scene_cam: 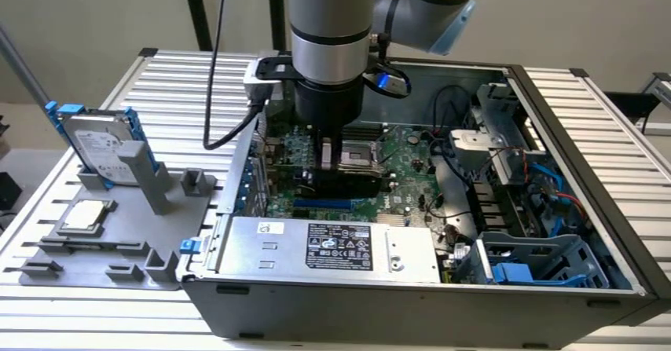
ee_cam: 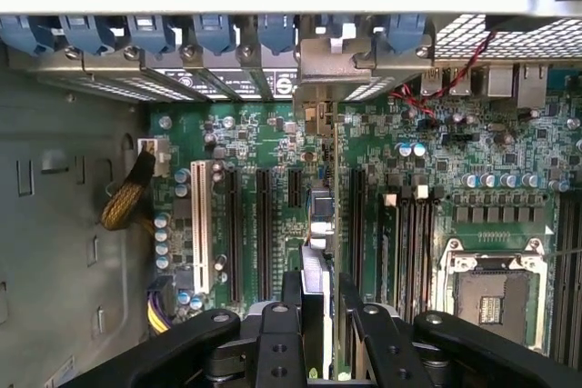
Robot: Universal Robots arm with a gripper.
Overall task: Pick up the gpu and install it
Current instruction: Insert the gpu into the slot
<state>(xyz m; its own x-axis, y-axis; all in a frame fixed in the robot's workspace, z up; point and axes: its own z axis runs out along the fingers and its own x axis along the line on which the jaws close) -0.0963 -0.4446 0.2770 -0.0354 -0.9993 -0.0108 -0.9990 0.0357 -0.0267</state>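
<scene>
Black fingers (ee_cam: 273, 343) of the gripper (ee_cam: 318, 320) were seen nearest in the wrist view, clenched from both sides on the gpu (ee_cam: 335, 252). The card was held on edge, so that little more than its thin green board edge was presented. It was stood among the long black expansion slots of the green motherboard (ee_cam: 273, 134), beside a white slot (ee_cam: 202, 224) and apart from the open CPU socket (ee_cam: 491, 293). Whether the card was fully seated could not be told. Its silver bracket (ee_cam: 332, 65) was found at the far end, against the rear wall of the case, in line with a row of blue latches (ee_cam: 150, 32). In the exterior view, a silver power supply (scene_cam: 325, 249) was seen closest, inside the open computer case (scene_cam: 419, 312). Behind it the arm was lowered straight into the case, with the gripper (scene_cam: 338, 162) above the gpu (scene_cam: 346, 184) over the board. Outside the case, toward the exterior view's left, a grey tray (scene_cam: 115, 233) was laid on the table; a square CPU chip (scene_cam: 86, 216) was rested on it, and farther back a hard drive (scene_cam: 100, 143) with blue rails was propped upright.
</scene>
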